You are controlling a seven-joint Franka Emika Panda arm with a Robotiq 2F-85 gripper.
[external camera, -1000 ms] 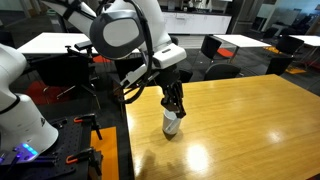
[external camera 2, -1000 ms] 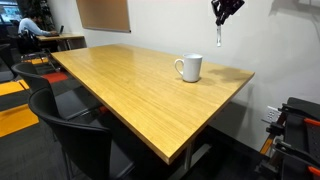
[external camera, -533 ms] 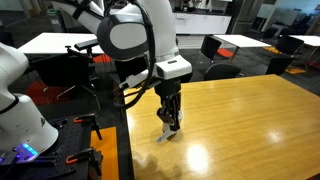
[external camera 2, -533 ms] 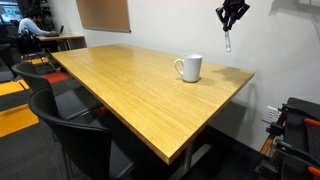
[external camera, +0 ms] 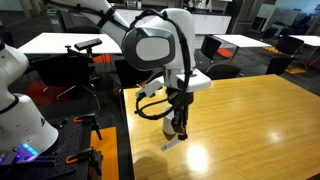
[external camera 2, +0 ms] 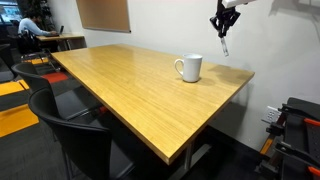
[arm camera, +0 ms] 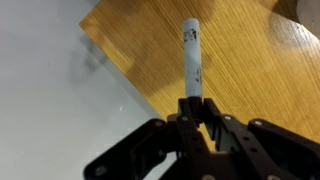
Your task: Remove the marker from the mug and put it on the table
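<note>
The gripper (external camera 2: 222, 30) hangs in the air above the far right corner of the table (external camera 2: 120, 90), its jaws closed narrowly on the upper end of the marker (external camera 2: 224, 46). The marker points down from the jaws with a slight tilt, clear of the tabletop and touching nothing else. The mug (external camera 2: 189, 68) stands upright on the glossy wood to the left of and below the marker, apart from it, its handle turned to the left. In the wrist view the white marker sticks straight out from between the dark jaws, over the edge of the table, with the grey wall beside it. Black chairs (external camera 2: 75, 135) stand at the table's near left side.
</note>
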